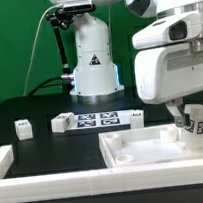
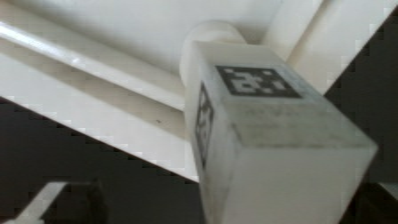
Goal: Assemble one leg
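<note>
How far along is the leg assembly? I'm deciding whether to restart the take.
Not done: the leg still leans at the tray-like part's corner. In hand: nothing gripped; the gripper sits around the leg, jaws open. Left: the leg has yet to be fully seated; the arm must back off.

Claw [image 1: 192, 124] low, jaws wide apart

No legible words, brands or numbers. Signs only: a triangular warning sticker on the robot's base, and black-and-white square fiducial tags on the leg [image 2: 258, 82], on the marker board [image 1: 98, 119], and on small white pieces [image 1: 23, 127] on the worktop.
</note>
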